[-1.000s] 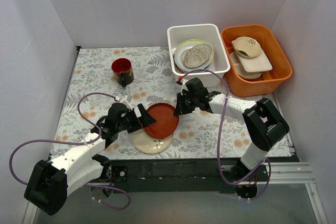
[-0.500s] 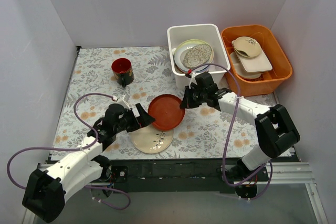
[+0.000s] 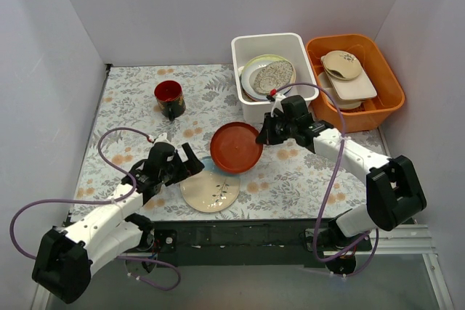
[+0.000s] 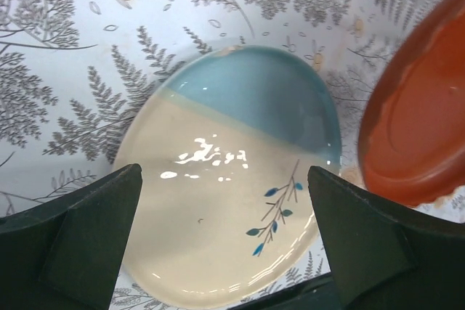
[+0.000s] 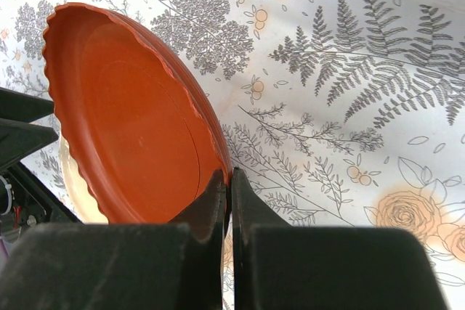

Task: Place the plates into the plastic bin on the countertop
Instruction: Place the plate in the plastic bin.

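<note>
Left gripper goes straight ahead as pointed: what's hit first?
Probably the cream-and-blue plate: it lies centred ahead of the open left gripper in its wrist view. How far off is unclear.

Leaf-and-flower patterned tabletop (image 3: 290, 179) carrying a cream-and-blue plate (image 3: 210, 194) near the front, a dark-red cup (image 3: 169, 97), a white bin (image 3: 266, 37) and an orange tub (image 3: 340, 37).

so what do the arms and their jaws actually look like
The two are alike. The left arm and the right arm have white tube-like links joined by chunky black joints. A thin purple cable loops loosely along each one. The jaws are matt black and blocky, with flat wedge-shaped tips. No lettering shows on them.
</note>
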